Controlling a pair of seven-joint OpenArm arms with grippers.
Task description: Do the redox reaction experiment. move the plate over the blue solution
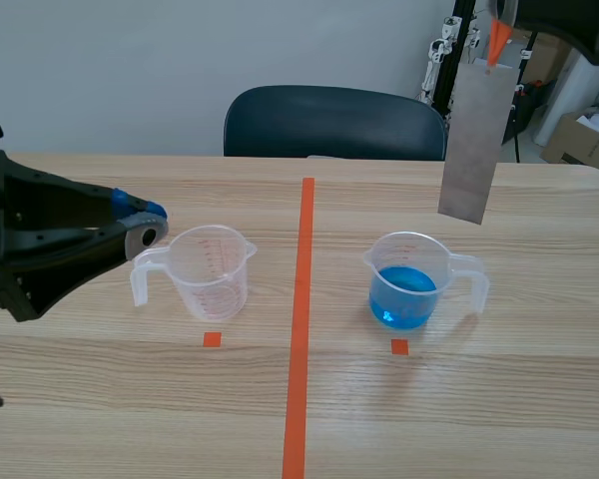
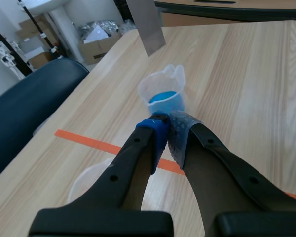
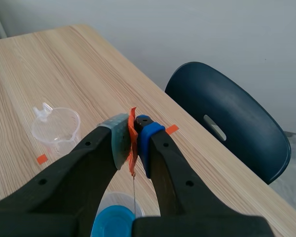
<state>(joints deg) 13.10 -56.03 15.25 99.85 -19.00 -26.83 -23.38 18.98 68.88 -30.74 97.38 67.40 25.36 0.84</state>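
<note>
While my right gripper (image 3: 133, 133) pinched the grey plate (image 1: 469, 140) hanging above the blue solution (image 1: 404, 296), my left gripper (image 2: 168, 131) sat closed, empty, beside the clear beaker (image 1: 212, 271).

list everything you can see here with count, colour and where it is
metal plate: 1, grey with orange tape at its top, hanging upright above the table, roughly over the blue solution
cup of blue solution: 1, clear plastic, right of the tape line
empty cup: 1, clear with red markings, left of the tape line
tape line: 1, orange-red, down the table's middle
table: 1, light wood
chair: 1, dark blue, behind the table
cardboard boxes: brown, count unclear, far right background
left gripper: 1, black, shut on nothing, beside the empty cup
right gripper: 1, black, raised, shut on the metal plate's taped top
</note>
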